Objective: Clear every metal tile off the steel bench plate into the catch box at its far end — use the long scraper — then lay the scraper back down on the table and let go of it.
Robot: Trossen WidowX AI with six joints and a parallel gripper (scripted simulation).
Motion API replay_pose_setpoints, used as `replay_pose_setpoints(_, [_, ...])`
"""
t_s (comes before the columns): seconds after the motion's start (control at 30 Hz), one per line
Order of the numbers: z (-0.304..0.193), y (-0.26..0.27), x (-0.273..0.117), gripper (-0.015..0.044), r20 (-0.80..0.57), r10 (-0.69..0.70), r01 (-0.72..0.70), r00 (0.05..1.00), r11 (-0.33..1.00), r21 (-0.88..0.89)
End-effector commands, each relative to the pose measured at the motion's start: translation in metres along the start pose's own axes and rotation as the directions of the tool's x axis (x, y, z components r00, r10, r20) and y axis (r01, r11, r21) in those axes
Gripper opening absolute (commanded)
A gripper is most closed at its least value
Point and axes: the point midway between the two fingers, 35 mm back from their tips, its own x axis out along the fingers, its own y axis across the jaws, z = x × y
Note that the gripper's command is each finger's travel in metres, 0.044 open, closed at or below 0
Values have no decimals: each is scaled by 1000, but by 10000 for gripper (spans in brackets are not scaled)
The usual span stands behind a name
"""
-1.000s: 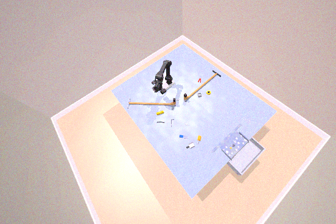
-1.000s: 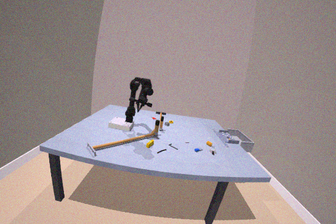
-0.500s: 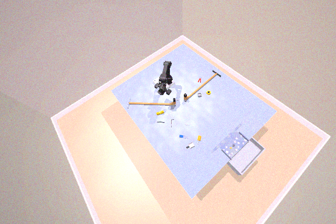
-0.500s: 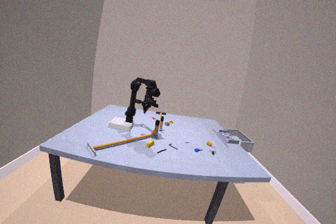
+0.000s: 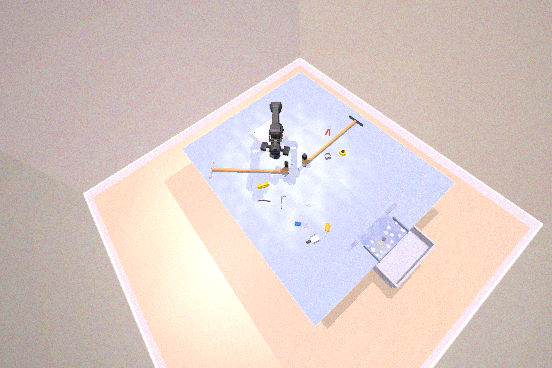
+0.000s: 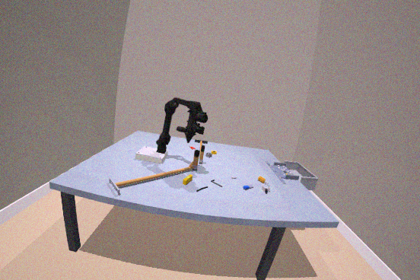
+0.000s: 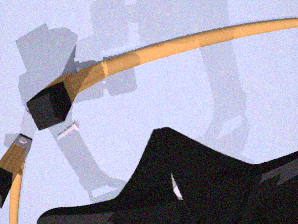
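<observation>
My gripper (image 5: 275, 155) (image 6: 189, 141) (image 7: 161, 135) is shut and empty, high above the table, near the upright grips of two long tools. One tool with a pale blade (image 5: 245, 170) (image 6: 156, 176) (image 7: 180, 46) lies on the table, its black-capped grip standing up. The other long tool, with a black crosswise head (image 5: 330, 142) (image 7: 15, 195), lies on the opposite side. I cannot tell for certain which is the scraper. Several small tiles (image 5: 392, 234) lie scattered on the bench plate at the far table edge. The grey catch box (image 5: 402, 259) (image 6: 316, 179) adjoins the plate.
A yellow block (image 5: 263, 185) (image 6: 187, 179) lies beside the pale-bladed tool. A hex key (image 5: 282, 201), a blue item (image 5: 298, 224), an orange item (image 5: 327, 227) and a small bottle (image 5: 313, 239) lie farther along. Red pliers (image 5: 328, 132) and a yellow ring (image 5: 342, 152) lie near the black-headed tool.
</observation>
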Motion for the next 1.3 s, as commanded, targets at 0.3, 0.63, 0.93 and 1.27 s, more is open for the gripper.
replay_pose_setpoints(0.3, [0,50,-1,0,-6,58,-57,998,964,-260])
replay_pose_setpoints(0.63, [-8,88,-1,0,-26,94,-96,995,890,-446])
replay_pose_setpoints(0.93, [-19,118,-1,0,-49,121,-126,992,801,-586])
replay_pose_setpoints(1.27, [-19,123,6,0,-51,123,-129,991,792,-597])
